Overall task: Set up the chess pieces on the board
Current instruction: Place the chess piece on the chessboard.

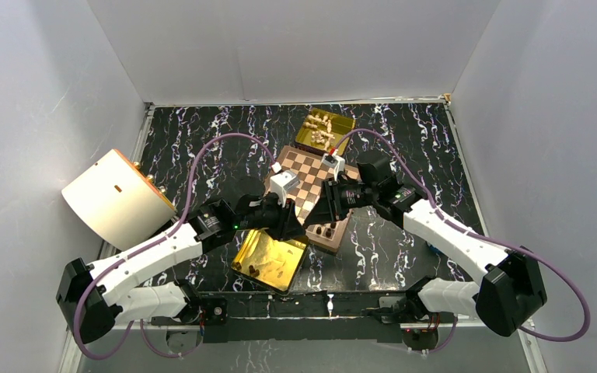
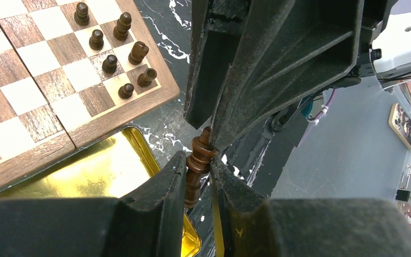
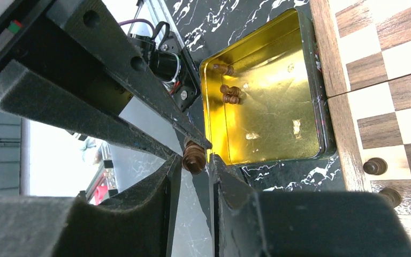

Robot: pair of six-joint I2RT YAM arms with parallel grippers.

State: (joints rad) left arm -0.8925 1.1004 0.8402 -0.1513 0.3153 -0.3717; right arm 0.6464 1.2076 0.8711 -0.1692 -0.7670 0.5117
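Left hand [image 2: 197,163] is clamped on one piece [image 2: 195,174], right hand is part open around it; dark pieces [image 3: 230,93] are held in the near tray [image 3: 278,123], cream pieces [image 1: 322,134] in the far tray [image 1: 347,124].

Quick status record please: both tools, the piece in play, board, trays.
left tool: shut on dark chess piece, mid-air
right tool: part open around that same piece
board: seven placed pieces standing near one corner
near gold tray: few spare pieces lying inside
far gold tray: pale pieces
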